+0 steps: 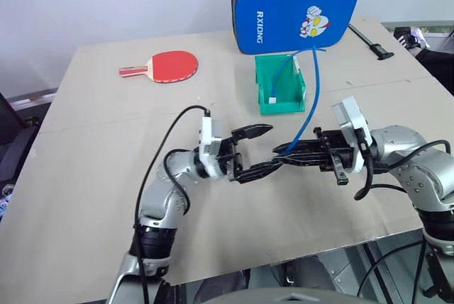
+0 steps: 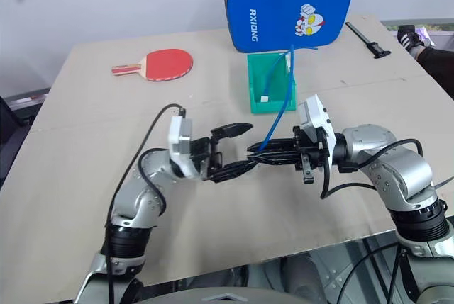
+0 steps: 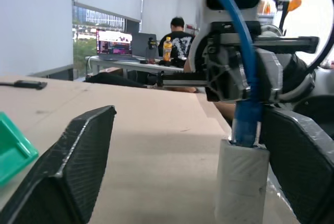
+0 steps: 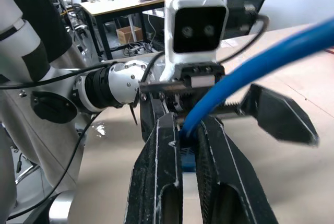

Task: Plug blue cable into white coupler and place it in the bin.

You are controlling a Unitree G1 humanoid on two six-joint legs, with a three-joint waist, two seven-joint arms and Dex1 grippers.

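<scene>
Left wrist view, item one: the white coupler [image 3: 242, 182] stands on end just beside one black finger of the left pincer [image 1: 257, 149], with the blue cable [image 3: 245, 122] seated in its top. The plug-in step reads as done. The left pincer's jaws stand wide apart and hold nothing; whether the finger beside the coupler touches it cannot be told.

Item two, centre of the left eye view: the right pincer [image 1: 284, 156] is closed on the blue cable close to the coupler end. The two pincers meet tip to tip above the table [image 1: 106, 176]. From the grip the cable rises toward the upper right of the frame and arcs over into the bin [image 1: 280, 84], where its far end with a small pale plug rests.

Remaining, as a judgement: the coupler end is not yet in the bin, so carrying it there and releasing it is what is left.

Item three, surface: a broad tan table, cardboard-like, with seams across it.

Item four, far table, upper frame: a red table-tennis paddle [image 1: 167, 66] at upper left, a blue padded case [image 1: 294, 12] with a cartoon directly behind the bin, a black tool [image 1: 372, 42] at upper right.

Item five, room: a pale wall beyond; the wrist views show desks, a monitor, windows and a seated person [image 3: 176, 44].
</scene>
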